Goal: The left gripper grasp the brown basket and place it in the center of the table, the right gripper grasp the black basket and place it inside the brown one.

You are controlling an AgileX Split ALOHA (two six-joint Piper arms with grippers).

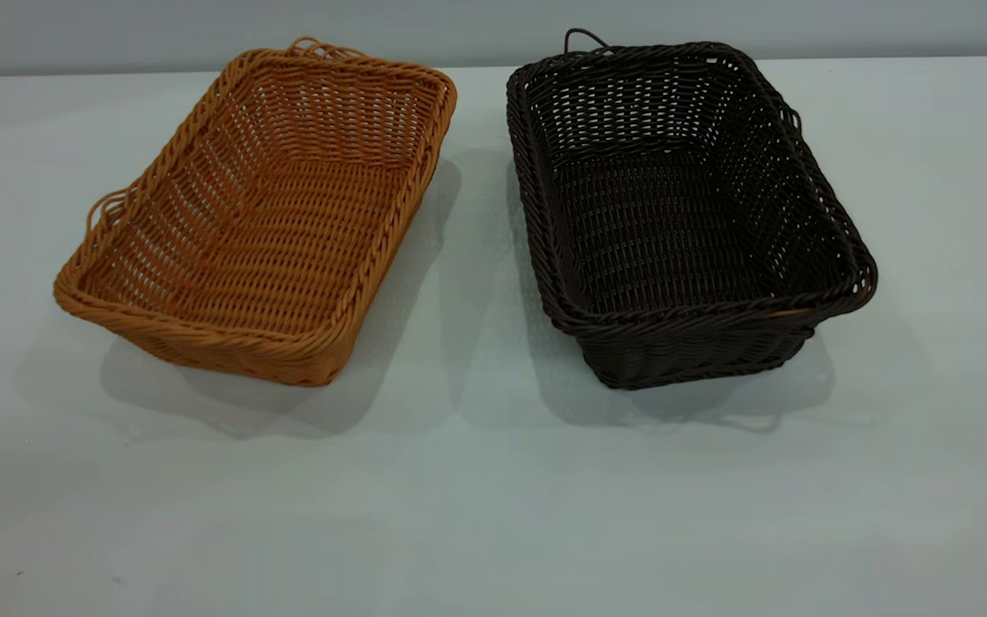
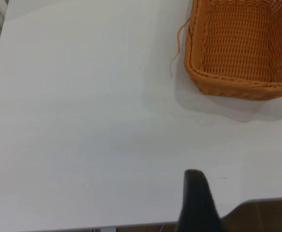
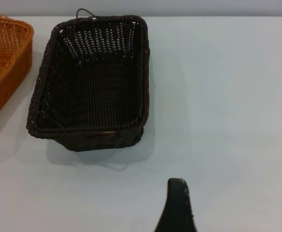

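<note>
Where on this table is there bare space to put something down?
The widest bare stretch of the table lies in front of both baskets. A narrow strip separates the brown basket from the black basket; that gap is tightest. The outer flanks are bare too.

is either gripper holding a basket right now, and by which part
Nothing is held. The brown basket and the black basket both sit side by side on the table, and only one fingertip of each gripper shows, well short of its basket.
</note>
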